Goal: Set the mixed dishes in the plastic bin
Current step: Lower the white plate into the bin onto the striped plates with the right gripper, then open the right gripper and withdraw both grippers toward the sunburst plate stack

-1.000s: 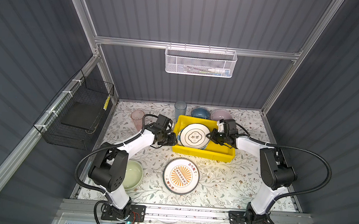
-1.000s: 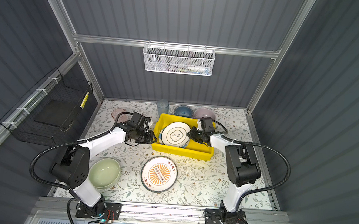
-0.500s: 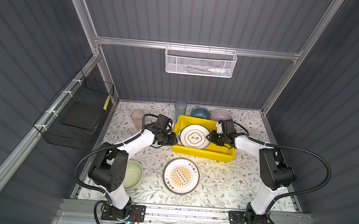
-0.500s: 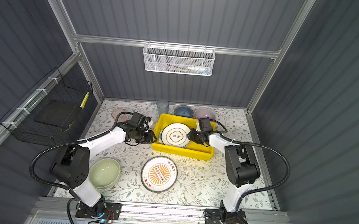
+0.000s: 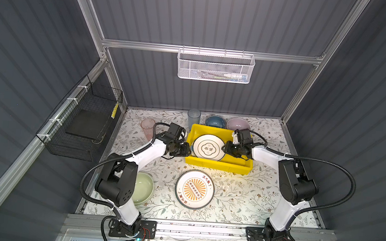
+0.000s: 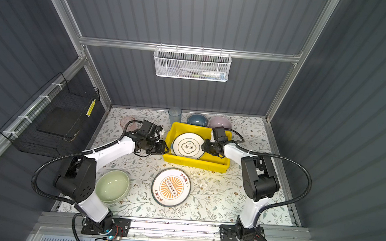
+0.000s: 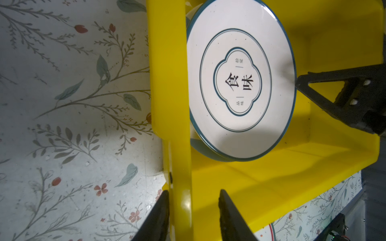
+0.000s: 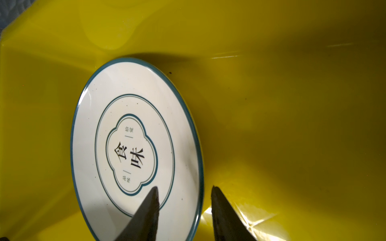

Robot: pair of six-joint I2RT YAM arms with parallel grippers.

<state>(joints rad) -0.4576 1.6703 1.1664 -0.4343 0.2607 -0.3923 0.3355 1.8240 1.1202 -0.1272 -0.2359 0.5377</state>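
Plate: the white plate with dark rim (image 5: 209, 147) (image 8: 135, 150), flat-bottomed, with printed characters at its centre.
Location: inside the yellow plastic bin (image 5: 219, 165), in its left half, close to the left end wall. It sits slightly tilted, and a bluish edge shows beneath it, too little to name.
Handling (judged): stiff and glazed, so smooth and slippery. It is likely of moderate weight and liable to chip if dropped against the bin wall or another dish.
Hold point (judged): the raised rim, with one finger over the face and one under the lip. The flat face offers no purchase.
Right gripper (image 8: 184, 188): jaws parted and straddling the plate's rim. One finger lies over the white face and the other beyond the edge, and neither presses on it.
Right arm: elbow raised and forearm reaching inward. The wrist is low inside the bin's right half, pointing at the plate.
Left gripper (image 7: 193, 194): jaws partly apart on either side of the bin's left end wall. The outer finger is against the rim, and a gap shows at the inner finger.
Left arm: forearm stretched low over the floral table cover (image 5: 240, 194), with the gripper angled down.
Outside the bin: the white lettered plate (image 5: 194, 189), green bowl (image 5: 142, 188), blue bowl (image 5: 215, 121), lilac bowl (image 5: 238, 124), blue tumbler (image 5: 193, 116) and pink tumbler (image 5: 147, 127).
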